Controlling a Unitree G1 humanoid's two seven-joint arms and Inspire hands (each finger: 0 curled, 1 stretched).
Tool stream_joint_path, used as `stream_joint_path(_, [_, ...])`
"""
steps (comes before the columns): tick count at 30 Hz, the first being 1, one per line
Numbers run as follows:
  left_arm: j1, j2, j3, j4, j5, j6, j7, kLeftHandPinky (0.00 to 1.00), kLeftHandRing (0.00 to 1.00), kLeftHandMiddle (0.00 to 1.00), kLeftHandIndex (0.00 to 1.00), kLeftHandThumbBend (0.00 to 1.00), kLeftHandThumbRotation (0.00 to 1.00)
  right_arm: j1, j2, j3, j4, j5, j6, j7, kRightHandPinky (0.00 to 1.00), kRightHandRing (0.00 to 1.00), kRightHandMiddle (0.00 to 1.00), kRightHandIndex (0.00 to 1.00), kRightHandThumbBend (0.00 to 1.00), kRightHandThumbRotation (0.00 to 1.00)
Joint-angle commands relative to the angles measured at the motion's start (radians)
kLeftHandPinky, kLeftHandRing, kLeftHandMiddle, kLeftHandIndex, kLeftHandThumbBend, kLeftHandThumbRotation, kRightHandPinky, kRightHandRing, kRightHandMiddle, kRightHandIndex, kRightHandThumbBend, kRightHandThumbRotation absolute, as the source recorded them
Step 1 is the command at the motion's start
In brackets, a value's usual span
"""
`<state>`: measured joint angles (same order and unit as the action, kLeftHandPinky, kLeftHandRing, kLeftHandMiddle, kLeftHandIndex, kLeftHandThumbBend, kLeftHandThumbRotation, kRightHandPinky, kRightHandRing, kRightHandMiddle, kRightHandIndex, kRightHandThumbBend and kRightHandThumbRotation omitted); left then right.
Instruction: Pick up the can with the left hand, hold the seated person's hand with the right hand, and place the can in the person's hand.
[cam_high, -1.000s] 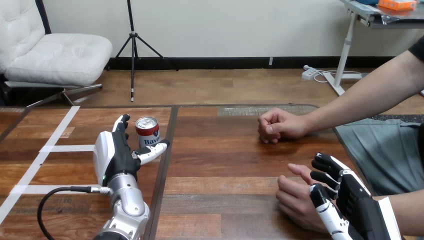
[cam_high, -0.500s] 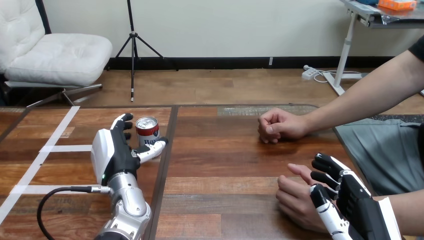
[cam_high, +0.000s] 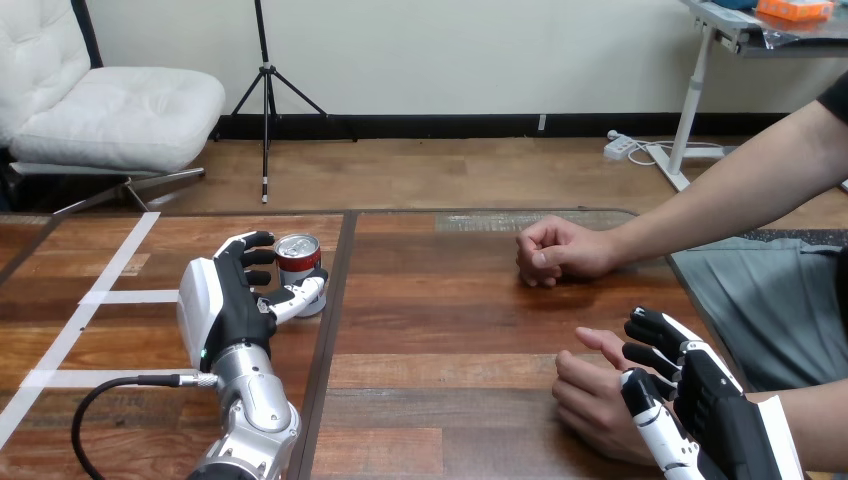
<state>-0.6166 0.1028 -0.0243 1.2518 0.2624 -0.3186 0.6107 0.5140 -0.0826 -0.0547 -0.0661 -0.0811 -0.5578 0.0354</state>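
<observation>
The wooden table (cam_high: 450, 330) carried all items. At the near right, the person's hand (cam_high: 590, 395) rested on it, with the right hand (cam_high: 715, 405) held above it, not touching. This placement matched the previous second, and the right hand was not gripping. At the far left, the left hand (cam_high: 222, 300) had changed. Its fingers, straight a second earlier, were curled round the can (cam_high: 298, 262), with the thumb across the near face. The can stood upright on the table. Judgement: grasp formed, lift pending.
</observation>
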Motion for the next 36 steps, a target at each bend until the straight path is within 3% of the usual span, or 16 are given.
stream_joint_path(1, [-0.065, 0.002, -0.006, 0.006, 0.006, -0.014, -0.001, 0.62, 0.69, 0.73, 0.73, 0.64, 0.00, -0.020, 0.005, -0.001, -0.051, -0.007, -0.018, -0.014, 0.74, 0.81, 0.84, 0.83, 0.55, 0.64])
stream_joint_path(14, [-0.070, 0.004, -0.021, 0.010, 0.024, -0.006, 0.015, 0.64, 0.72, 0.76, 0.75, 0.68, 0.00, -0.011, 0.004, 0.000, -0.053, 0.005, -0.020, -0.013, 0.74, 0.81, 0.84, 0.83, 0.54, 0.63])
stream_joint_path(36, [-0.078, -0.011, 0.004, 0.015, -0.004, -0.030, 0.015, 0.56, 0.62, 0.68, 0.69, 0.65, 0.00, -0.009, -0.003, -0.006, -0.047, 0.014, -0.031, -0.009, 0.73, 0.81, 0.84, 0.83, 0.54, 0.62])
